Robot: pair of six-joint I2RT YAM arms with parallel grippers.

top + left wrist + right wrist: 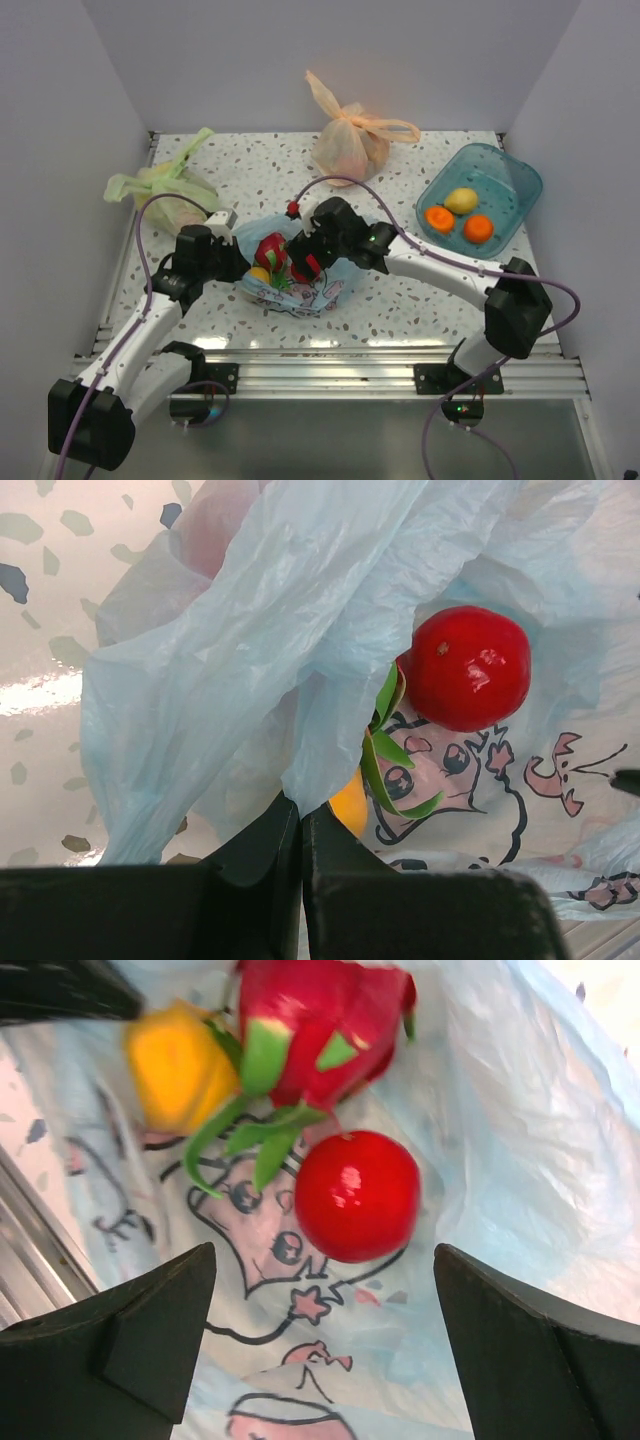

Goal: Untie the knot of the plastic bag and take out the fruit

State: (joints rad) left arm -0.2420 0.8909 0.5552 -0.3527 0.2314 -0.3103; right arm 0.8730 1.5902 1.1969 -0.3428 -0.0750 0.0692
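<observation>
The plastic bag [300,292] lies mid-bench [420,300], close to the near edge, w/ its mouth gaping upward. My L gripper [300,825] is clamped on a fold of the thin blue film at the bag's left side. The fingers are pressed flat together w/ plastic pinched betw. them.

My R gripper [322,1260] hangs over the open mouth from the right, jaws spread wide, grasping nothing. In its wrist view the round red fruit [357,1195] sits betw. the two fingers and below them, resting on the cartoon print. Can't tell if either pad touches the film. Just beside that fruit are a red fruit w/ green leaves [310,1020] and a yellow fruit [180,1065], touching each other. All three are inside the bag.

The teal tub [525,180] is at the bench's right edge, toward the far side. It holds two orange fruits [440,218] and a paler yellow piece [461,200]. The green bag [165,190] sits near the far left corner. The orange bag [348,140] sits at the middle of the far edge. The orange bag is apart from my grippers, but the green bag is right beside my L gripper.
</observation>
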